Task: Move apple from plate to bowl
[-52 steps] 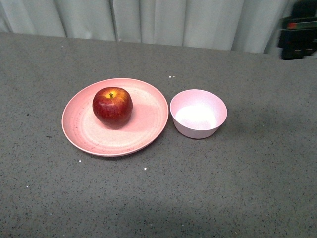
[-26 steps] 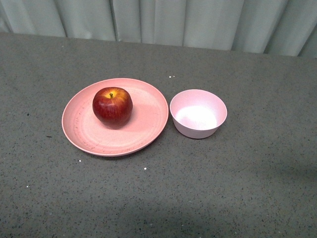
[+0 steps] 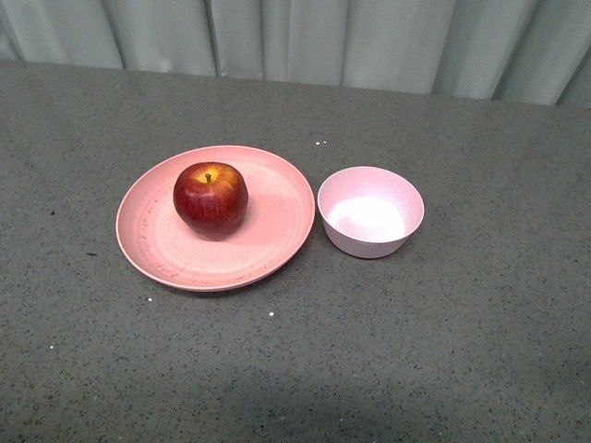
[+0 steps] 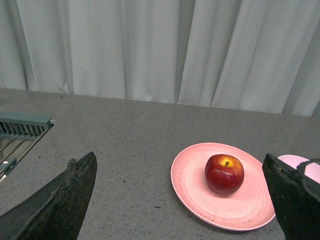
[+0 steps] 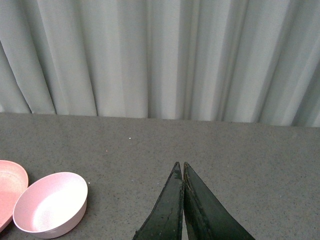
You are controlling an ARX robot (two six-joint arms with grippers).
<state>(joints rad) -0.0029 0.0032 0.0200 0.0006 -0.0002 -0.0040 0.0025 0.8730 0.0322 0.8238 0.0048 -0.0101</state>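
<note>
The dark red apple (image 3: pixel 211 197) sits left of centre on the wide salmon-pink plate (image 3: pixel 277 231). The small pale pink bowl (image 3: pixel 370 210) stands empty just right of the plate. No gripper shows in the front view. In the left wrist view my left gripper (image 4: pixel 180 159) is open and empty, short of the plate (image 4: pixel 192 187), with the apple (image 4: pixel 224 173) ahead between its fingers and a sliver of the bowl (image 4: pixel 292 161) behind one finger. In the right wrist view my right gripper (image 5: pixel 180 164) is shut and empty over bare table, well away from the bowl (image 5: pixel 50 204).
A grey speckled table (image 3: pixel 295 369) carries everything, with a pale curtain (image 3: pixel 295 37) behind its far edge. A grey-green slatted rack (image 4: pixel 22 127) shows at the table's side in the left wrist view. The plate's edge (image 5: pixel 10 187) shows in the right wrist view.
A dark object at the far right of the front view has left the picture. Apple, plate and bowl have not moved.
</note>
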